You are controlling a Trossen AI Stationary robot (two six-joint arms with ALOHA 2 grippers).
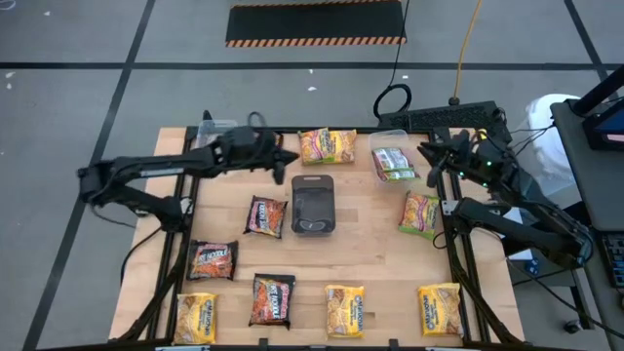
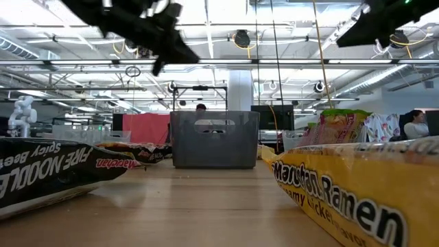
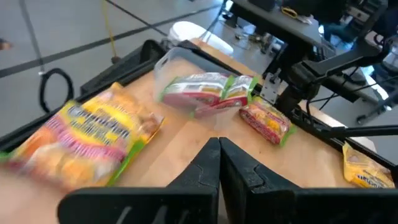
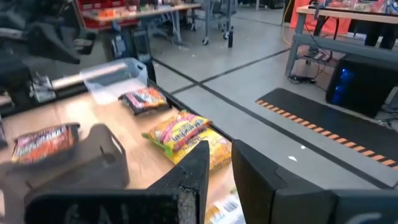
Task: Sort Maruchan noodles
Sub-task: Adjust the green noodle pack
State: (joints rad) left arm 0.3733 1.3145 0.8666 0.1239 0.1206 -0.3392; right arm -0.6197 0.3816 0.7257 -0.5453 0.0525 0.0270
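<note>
Maruchan noodle packets lie flat on the wooden table. Dark ones (image 1: 263,214) (image 1: 213,258) (image 1: 273,297) lie left of centre. Yellow ones (image 1: 195,317) (image 1: 344,310) (image 1: 439,309) line the near edge. A yellow-pink packet (image 1: 327,144) lies at the far edge, and a green-edged one (image 1: 419,213) lies at the right. My left gripper (image 1: 291,156) (image 3: 219,144) hangs shut and empty above the table, just left of the yellow-pink packet. Beside a clear tub (image 1: 392,156), my right gripper (image 1: 426,151) (image 4: 219,149) hangs open and empty.
A dark grey tray (image 1: 313,205) stands at the table's middle. The clear tub at the far right holds green-edged packets (image 3: 208,90). Another clear tub (image 1: 219,132) stands at the far left corner. Bare wood lies between the tray and the near row of packets.
</note>
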